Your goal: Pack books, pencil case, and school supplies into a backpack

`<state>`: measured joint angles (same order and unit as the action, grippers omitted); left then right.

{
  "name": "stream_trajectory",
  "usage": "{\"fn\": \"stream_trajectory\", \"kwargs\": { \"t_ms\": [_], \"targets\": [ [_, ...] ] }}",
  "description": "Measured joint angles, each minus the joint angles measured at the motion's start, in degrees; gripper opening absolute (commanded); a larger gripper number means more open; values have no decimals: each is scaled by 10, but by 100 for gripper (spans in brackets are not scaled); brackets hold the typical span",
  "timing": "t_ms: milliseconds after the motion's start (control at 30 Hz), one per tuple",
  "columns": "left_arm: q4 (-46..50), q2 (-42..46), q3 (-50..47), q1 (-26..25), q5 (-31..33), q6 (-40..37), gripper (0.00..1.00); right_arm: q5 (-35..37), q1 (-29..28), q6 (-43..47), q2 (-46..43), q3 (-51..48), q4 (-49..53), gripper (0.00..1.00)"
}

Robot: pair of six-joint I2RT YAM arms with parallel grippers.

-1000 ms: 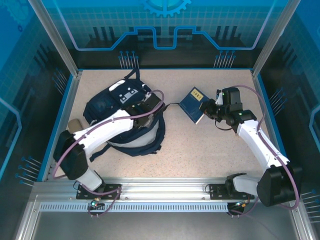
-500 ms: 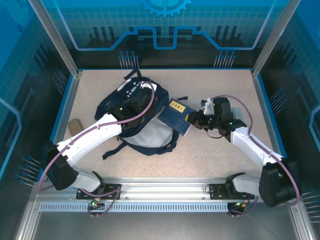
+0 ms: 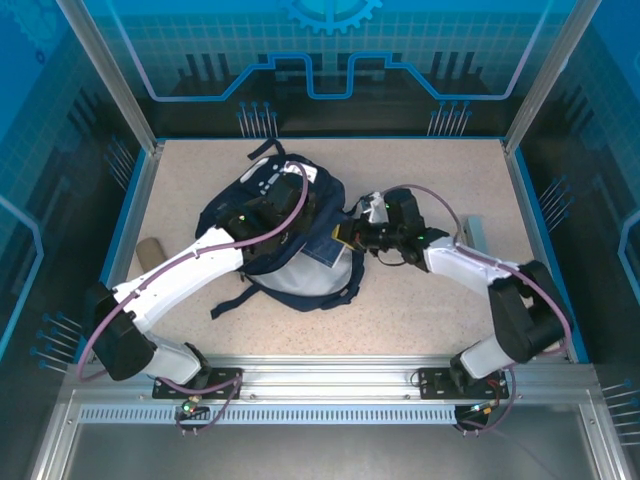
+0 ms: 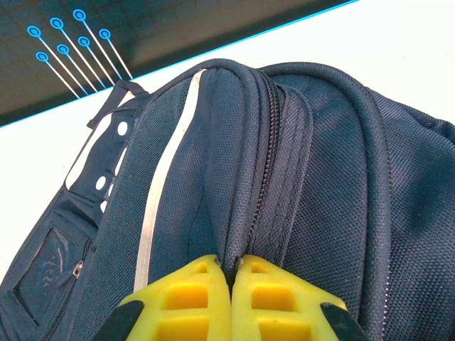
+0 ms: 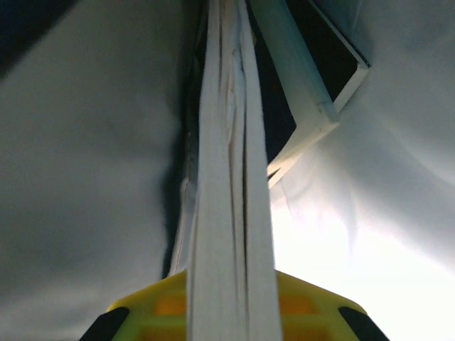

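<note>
You are pinching the left hand (image 4: 232, 284) together on the zipper seam of the backpack (image 4: 320, 177), mid-worktop, and clamping the right hand (image 3: 354, 237) on a book (image 5: 231, 177) going edge-first into its pale-lined mouth. You are risking the seam slipping and the mouth sagging shut, or the book snagging on the second book (image 5: 295, 85) inside.

Robot lab cell: aluminium frame (image 3: 320, 375), blue panels (image 3: 330, 60).
</note>
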<state>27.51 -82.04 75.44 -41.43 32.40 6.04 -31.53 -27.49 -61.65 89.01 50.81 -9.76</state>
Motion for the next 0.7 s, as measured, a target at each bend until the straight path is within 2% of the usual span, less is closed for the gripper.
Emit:
{"fn": "stream_trajectory", "kwargs": {
  "t_ms": [433, 500, 600, 700],
  "targets": [
    [2, -9, 24, 0, -18, 17, 0, 91, -40, -66, 178, 132, -34, 3],
    [3, -11, 26, 0, -19, 21, 0, 101, -48, -82, 205, 149, -46, 9],
    [5, -12, 28, 0, -19, 30, 0, 103, -53, -102, 237, 170, -58, 29],
    [7, -13, 30, 0, -19, 31, 0, 89, -52, -104, 263, 201, -57, 41]
  ]
}}
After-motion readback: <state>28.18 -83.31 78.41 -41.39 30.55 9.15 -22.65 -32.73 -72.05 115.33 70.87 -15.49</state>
